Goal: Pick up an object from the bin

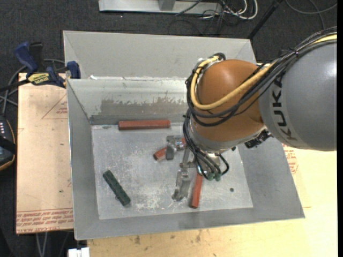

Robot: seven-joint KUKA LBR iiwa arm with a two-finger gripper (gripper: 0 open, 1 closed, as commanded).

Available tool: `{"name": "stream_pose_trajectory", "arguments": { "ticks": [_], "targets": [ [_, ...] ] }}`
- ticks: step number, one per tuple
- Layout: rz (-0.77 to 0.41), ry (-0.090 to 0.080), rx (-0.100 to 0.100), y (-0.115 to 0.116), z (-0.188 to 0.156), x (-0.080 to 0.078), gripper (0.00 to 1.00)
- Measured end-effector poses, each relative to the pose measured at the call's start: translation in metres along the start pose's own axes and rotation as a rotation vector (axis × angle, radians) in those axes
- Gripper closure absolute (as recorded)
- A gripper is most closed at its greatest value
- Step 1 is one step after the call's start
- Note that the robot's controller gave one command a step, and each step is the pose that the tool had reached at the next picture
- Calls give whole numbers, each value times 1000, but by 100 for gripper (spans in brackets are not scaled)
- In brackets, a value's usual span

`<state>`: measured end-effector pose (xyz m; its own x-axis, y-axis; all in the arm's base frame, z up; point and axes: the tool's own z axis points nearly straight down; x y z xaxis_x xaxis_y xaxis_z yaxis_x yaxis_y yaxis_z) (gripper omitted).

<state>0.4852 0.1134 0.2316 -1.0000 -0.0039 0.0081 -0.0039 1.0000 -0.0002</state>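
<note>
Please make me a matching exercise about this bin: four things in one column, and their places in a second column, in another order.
1 long red-brown bar
2 dark green bar
3 short red stick
4 small orange-red piece

a front left of the bin floor
b just beside the gripper
c along the back wall
d middle of the floor

Pairs: 1-c, 2-a, 3-b, 4-d

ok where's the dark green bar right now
In the camera view the dark green bar lies on the floor of the bin at the front left, alone, well left of the gripper and the red stick beside it.
</note>
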Motion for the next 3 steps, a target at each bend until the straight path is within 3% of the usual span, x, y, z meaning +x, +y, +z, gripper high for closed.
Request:
{"name": "stream_pose_trajectory", "arguments": {
  "ticks": [1, 2, 3],
  "targets": [
    [57, -11, -1, -20, 41, -72, 0],
    [32, -8, 1, -100, 158, -135, 0],
    [28, -11, -2, -95, 153, -135, 100]
  ]
}}
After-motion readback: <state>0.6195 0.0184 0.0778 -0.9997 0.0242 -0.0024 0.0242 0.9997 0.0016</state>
